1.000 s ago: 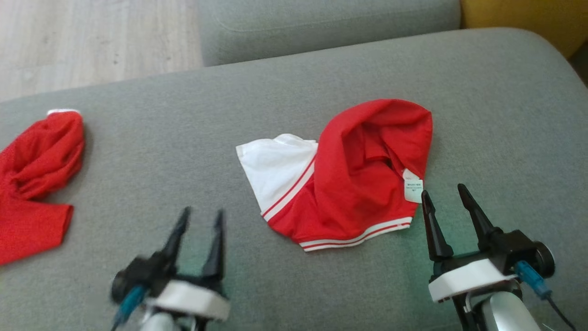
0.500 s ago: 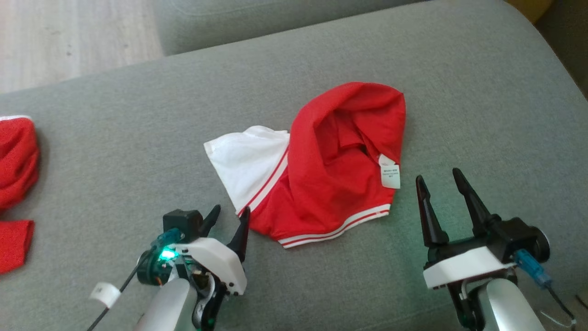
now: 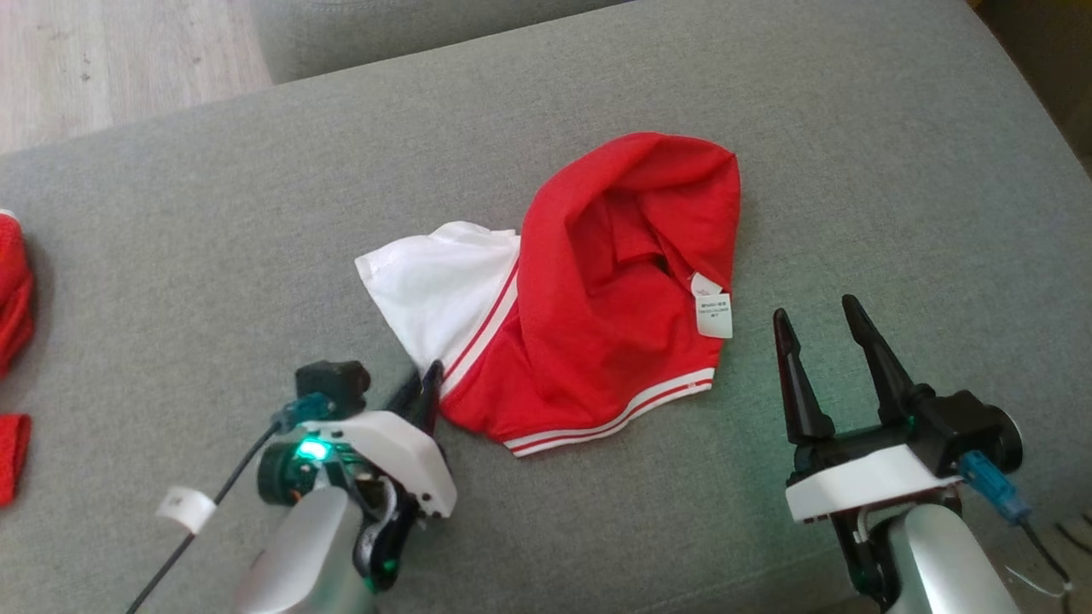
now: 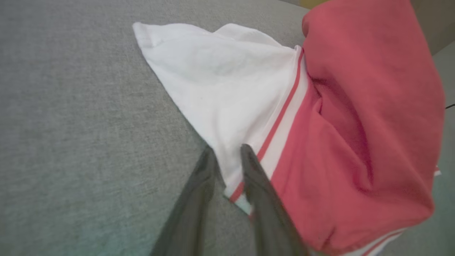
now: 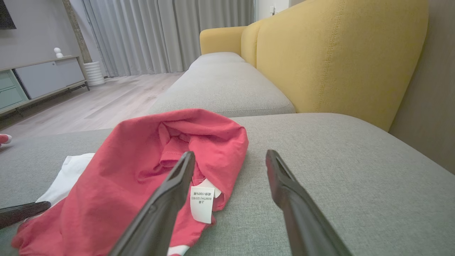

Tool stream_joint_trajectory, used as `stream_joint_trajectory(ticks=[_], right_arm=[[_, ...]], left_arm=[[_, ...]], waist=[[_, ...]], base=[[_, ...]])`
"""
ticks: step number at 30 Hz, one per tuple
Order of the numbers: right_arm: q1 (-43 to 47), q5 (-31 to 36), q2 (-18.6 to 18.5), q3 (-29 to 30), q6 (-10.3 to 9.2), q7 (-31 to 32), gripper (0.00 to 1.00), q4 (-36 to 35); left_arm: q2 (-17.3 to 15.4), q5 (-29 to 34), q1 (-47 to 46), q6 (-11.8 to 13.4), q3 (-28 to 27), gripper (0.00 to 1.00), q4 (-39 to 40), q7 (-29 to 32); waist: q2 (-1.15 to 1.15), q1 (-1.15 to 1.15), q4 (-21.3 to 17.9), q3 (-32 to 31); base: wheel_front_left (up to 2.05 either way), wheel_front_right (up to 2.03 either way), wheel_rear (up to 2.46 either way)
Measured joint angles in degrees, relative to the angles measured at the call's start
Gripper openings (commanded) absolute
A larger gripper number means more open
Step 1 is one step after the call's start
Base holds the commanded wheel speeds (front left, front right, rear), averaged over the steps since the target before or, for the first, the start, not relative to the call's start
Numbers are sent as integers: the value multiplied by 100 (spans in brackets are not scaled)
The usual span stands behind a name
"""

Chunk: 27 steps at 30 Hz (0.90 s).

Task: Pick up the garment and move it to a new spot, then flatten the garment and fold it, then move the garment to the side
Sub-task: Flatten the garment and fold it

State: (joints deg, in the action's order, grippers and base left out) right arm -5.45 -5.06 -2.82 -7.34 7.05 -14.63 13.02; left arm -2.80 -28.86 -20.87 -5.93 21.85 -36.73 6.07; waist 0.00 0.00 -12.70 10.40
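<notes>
Head view | left pincer [image 3: 424,379] astride garment [image 3: 597,341] hem — grip unclear | right pincer [image 3: 815,308] apart

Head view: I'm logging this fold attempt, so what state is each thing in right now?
garment, bunched on the sofa cushion, not flattened, care label exposed
left gripper, jaws narrow, astride the garment's striped near-left hem; firm grip unclear
right gripper, open, empty, beside the care label
second red cloth, crumpled at the cushion's left edge
</notes>
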Motion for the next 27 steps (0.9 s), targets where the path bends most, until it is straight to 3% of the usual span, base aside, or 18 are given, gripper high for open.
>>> stream_joint_trajectory(ticks=[7, 12, 15, 21, 27], right_arm=[[1, -52, 0, 56, 0, 0, 100, 2], [5, -40, 0, 141, 0, 0, 100, 4], [15, -40, 0, 191, 0, 0, 100, 4], [21, -41, 1, 158, 0, 0, 100, 10], [30, -43, 1, 104, 0, 0, 100, 40]], left_arm=[[-3, -1137, 27, -71, 413, 0, 266, -51], [-26, -1915, 29, -121, -68, 0, 899, -165], [-213, -2380, 1, -110, -556, 0, 1522, -71], [-784, -2815, -293, 431, -1373, 0, 2807, 302], [-1189, -2755, -596, 970, -1614, 0, 4041, 732]], waist=[[0, 0, 81, -13], [0, 0, 205, -91], [0, 0, 296, -146], [0, 0, 465, -269], [0, 0, 569, -359]], base=[[0, 0, 0], [0, 0, 0], [0, 0, 0], [0, 0, 0], [0, 0, 0]])
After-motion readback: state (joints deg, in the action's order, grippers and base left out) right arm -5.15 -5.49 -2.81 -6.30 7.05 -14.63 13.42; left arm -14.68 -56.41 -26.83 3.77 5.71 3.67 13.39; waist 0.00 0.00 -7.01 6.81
